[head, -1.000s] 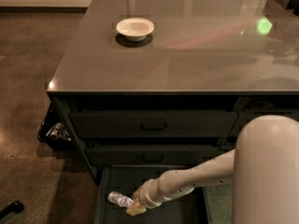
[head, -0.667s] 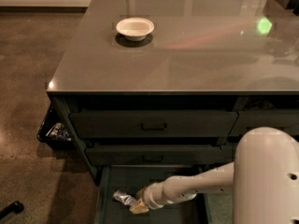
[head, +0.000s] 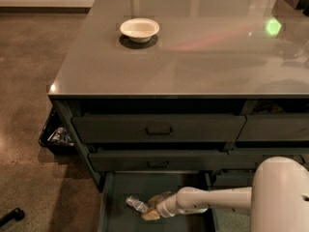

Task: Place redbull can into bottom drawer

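The bottom drawer (head: 118, 220) is pulled open at the bottom of the view, and its dark flat floor shows. The redbull can (head: 136, 203), small and silver, lies tilted low over the drawer floor at the left middle. My gripper (head: 152, 207) reaches in from the right on a white arm, inside the drawer. Its tan fingers (head: 159, 198) are closed on the can's right end. I cannot tell whether the can touches the floor.
A white bowl (head: 139, 29) stands on the grey countertop (head: 193, 57). Two handled drawer fronts (head: 159, 128) are shut above the open drawer. The right stack's drawers (head: 273, 127) are shut. A black bin (head: 54, 135) sits on the floor to the left.
The arm has swung lower and the gripper has shifted a little to the right inside the drawer. The can has moved right with it.
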`<state>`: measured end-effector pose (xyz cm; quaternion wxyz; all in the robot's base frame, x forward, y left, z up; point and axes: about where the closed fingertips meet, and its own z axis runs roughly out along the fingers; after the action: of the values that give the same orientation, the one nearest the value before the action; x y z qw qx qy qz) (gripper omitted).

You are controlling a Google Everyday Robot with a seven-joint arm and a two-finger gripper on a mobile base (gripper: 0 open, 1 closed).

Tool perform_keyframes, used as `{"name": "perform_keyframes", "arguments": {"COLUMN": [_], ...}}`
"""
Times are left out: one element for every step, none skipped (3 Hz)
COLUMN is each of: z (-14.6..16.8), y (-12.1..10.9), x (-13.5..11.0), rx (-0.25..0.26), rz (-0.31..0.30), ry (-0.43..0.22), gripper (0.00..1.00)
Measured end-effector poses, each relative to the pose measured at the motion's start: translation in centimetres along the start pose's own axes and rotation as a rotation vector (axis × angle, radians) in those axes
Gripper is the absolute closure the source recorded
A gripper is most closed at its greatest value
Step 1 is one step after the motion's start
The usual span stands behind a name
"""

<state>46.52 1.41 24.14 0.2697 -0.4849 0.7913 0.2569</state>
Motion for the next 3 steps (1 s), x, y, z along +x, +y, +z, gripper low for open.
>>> {"name": "perform_keyframes", "arguments": {"z": [0.0,-0.3,-0.5], "y": [0.0,-1.8,-4.0], "x": [0.0,1.4,2.8], "rx": [0.0,0.058,0.105], "rz": [0.0,0.027,0.053], "ry": [0.0,0.005,0.021], "gripper": [1.0,1.0,1.0]}}
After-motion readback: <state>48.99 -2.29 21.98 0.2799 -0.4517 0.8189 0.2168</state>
